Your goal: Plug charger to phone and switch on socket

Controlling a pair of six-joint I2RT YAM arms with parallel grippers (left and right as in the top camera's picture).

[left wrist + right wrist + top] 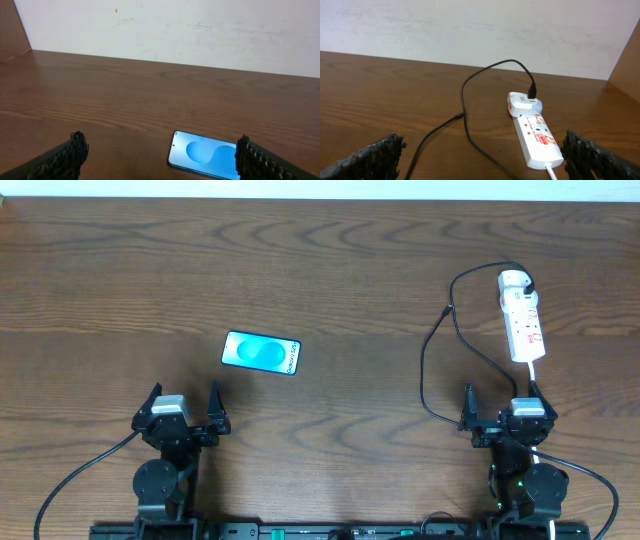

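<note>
Resting on the table (330,270), the phone (261,352) lies well left of the socket (522,317); the charger (428,370) loops from the socket's far end. Left gripper (185,395) and right gripper (500,398) gape wide, empty, on the socket's near side.
</note>
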